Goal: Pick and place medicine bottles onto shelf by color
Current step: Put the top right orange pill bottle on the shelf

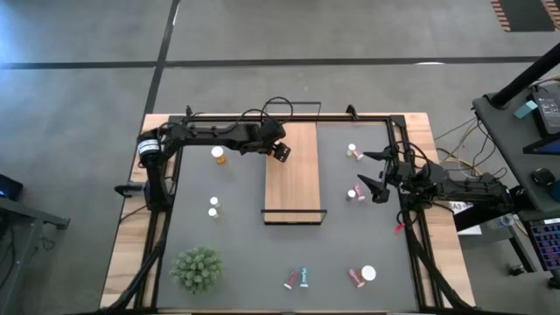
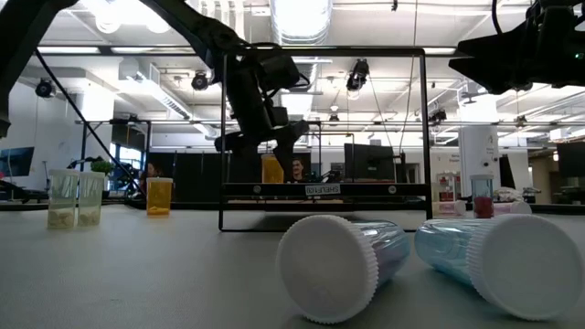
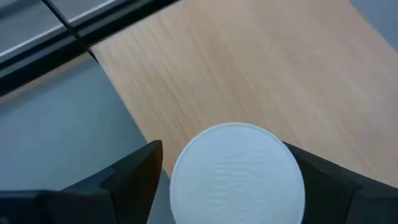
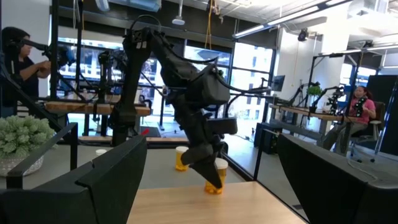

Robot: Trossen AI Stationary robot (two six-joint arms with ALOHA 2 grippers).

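Observation:
The shelf [image 1: 293,179] is a light-wood board with black wire ends in the middle of the table. My left gripper [image 1: 280,150] hangs over its far left corner, open and pointing steeply down. An orange medicine bottle [image 4: 214,176] stands upright on the board there. Its white cap [image 3: 236,174] lies between the two fingers, with a narrow gap showing on one side. Whether the other finger touches the cap, I cannot tell. My right gripper [image 1: 376,172] waits open at the table's right edge.
Loose bottles stand or lie around the shelf: an orange one [image 1: 218,155] and two white-capped clear ones on its left, two [image 1: 353,150] [image 1: 356,193] on its right, and several near the front edge [image 1: 304,276]. A green spiky plant [image 1: 197,268] stands front left.

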